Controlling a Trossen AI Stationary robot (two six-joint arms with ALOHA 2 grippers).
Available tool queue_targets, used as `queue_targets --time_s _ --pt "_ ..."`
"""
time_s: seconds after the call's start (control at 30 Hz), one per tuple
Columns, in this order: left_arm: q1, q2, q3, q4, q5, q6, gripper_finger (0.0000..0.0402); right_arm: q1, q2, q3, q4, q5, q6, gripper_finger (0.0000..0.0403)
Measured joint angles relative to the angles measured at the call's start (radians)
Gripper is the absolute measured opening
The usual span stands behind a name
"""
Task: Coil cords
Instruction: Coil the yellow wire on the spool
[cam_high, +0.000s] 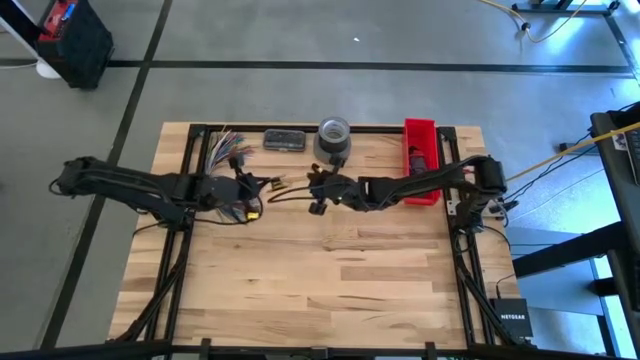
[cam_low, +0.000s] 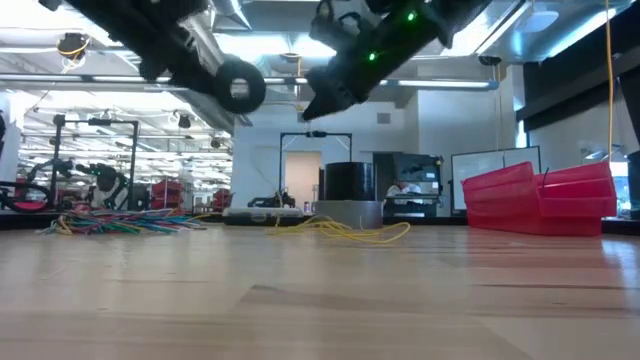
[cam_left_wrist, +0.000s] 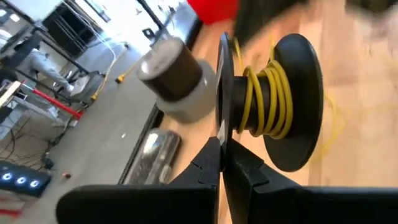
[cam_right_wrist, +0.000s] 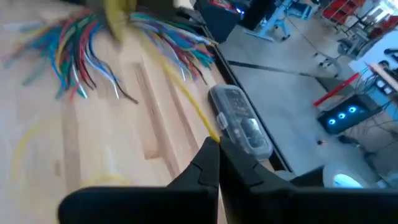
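While the left claw (cam_left_wrist: 222, 158) clamps a spool (cam_left_wrist: 267, 102), the right claw (cam_right_wrist: 217, 163) pinches a taut yellow cord (cam_right_wrist: 186, 93) running lengthwise toward it.

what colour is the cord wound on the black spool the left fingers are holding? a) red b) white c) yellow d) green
c: in the left wrist view, yellow cord wraps the core of the black spool, whose thin flange the left gripper is shut on.

robotics lab, other robot rigs (cam_low: 90, 180) on stands, whiteboard (cam_low: 495, 170), bright ceiling strip lights (cam_low: 120, 60)
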Motion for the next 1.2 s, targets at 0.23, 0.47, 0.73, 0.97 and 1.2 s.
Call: queue_targets --time_s 0.23,0.47,0.73,0.97,1.2 --pt "0.042 0.124 0.000 0.045 -0.095 0.060 0.0000 0.000 -0.044 0.000 -0.009 -0.163 0.094 0.0002" --pt "0.062 0.249 0.000 0.247 -0.118 0.147 0.0000 0.002 -0.034 0.000 0.118 -0.342 0.166 0.0002" --pt "0.061 0.357 0.000 0.503 -0.137 0.143 0.0000 0.008 0.007 0.000 0.227 -0.359 0.191 0.0002" --pt "0.060 0.343 0.029 0.499 -0.111 0.002 0.0000 0.006 0.057 0.000 0.262 -0.346 0.175 0.0003" --pt "0.047 0.251 0.053 0.357 0.009 -0.105 0.0000 0.008 0.065 0.004 0.218 -0.314 0.112 0.0003"
